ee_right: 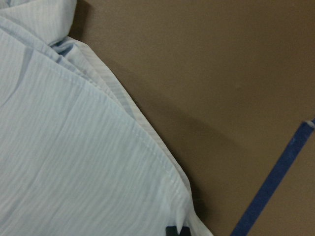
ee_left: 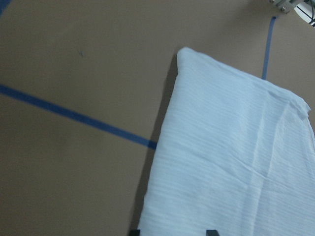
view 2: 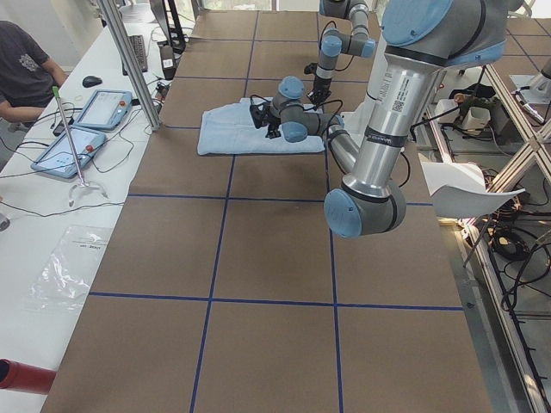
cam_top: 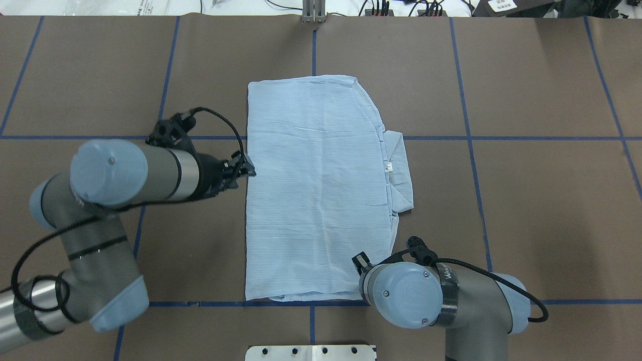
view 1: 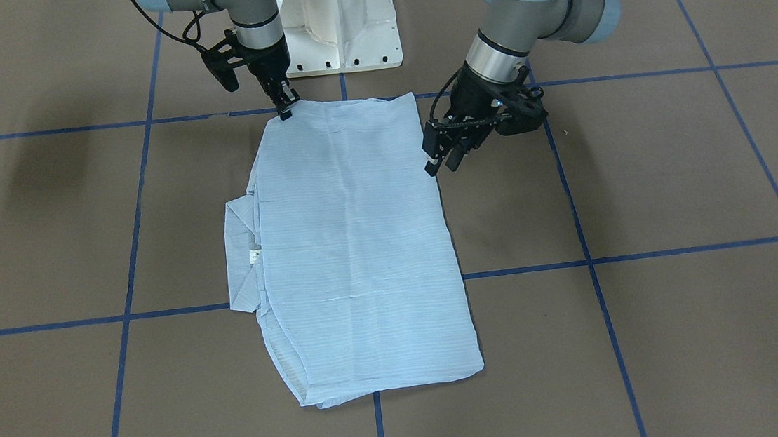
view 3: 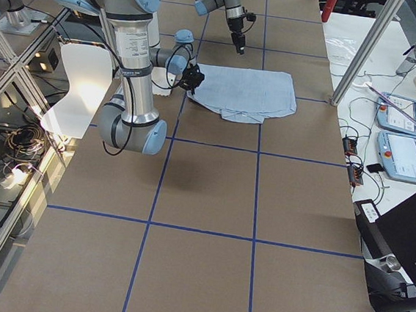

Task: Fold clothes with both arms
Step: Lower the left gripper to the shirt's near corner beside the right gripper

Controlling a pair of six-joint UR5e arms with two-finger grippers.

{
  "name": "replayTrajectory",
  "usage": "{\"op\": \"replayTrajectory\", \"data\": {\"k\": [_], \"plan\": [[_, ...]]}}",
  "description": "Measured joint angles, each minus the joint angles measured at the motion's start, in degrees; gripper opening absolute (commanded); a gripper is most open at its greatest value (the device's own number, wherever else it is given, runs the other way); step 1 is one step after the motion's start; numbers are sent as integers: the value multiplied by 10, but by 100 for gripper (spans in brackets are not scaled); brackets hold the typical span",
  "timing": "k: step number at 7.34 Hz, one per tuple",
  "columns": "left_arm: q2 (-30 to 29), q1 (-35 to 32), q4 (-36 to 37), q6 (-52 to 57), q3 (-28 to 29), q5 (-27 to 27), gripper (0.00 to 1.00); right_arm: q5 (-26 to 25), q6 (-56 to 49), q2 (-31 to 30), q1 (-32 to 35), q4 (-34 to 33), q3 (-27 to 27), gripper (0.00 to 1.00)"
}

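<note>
- Front view: the shirt [view 1: 356, 249] lies flat mid-table [view 1: 674, 172], folded to a long panel. Its collar [view 1: 241, 259] pokes out on the right arm's side.
- The right gripper [view 1: 285, 106] sits on the shirt corner nearest the base [view 1: 338, 19], with its fingers pinched together on the cloth.
- The left gripper [view 1: 444, 163] hovers just beside the opposite long edge, fingers apart, holding nothing.
- Overhead: the left gripper's tips are at that edge, about midway along it. We can't tell whether they touch it or are just off it. The right gripper is hidden under its own wrist.
- Left side view: the grippers are too small for us to judge the fingers. A person [view 2: 21, 60] sits at the bench, well apart from the shirt.
- Right side view: both arms are at the shirt, which lies in front of the base. It shows us nothing more.
- Left wrist: the shirt edge runs into the wide gap between the two tips. The corner away from the base lies further ahead.
- Right wrist: the tips are closed at the corner, where several hem layers are stacked.
- Our read of the step is that the left side needs a grip before any lift.
- We'd get every layer between the fingers and close fully.
- We'd place the left grip level with the right's, or the fold line will likely skew.
- We'd then raise both grippers together.
- The main risk is catching only the top layer, which would open the fold.
</note>
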Motion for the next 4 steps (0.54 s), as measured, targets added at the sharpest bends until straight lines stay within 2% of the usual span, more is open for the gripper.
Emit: {"op": "replayTrajectory", "data": {"k": [2,4], "plan": [[55,103,4,-98,-52,79,54,0,2,-2,0,0,1,0],[71,155,10,-159,-61,117,56,1,1,-3,-1,0,1,0]]}}
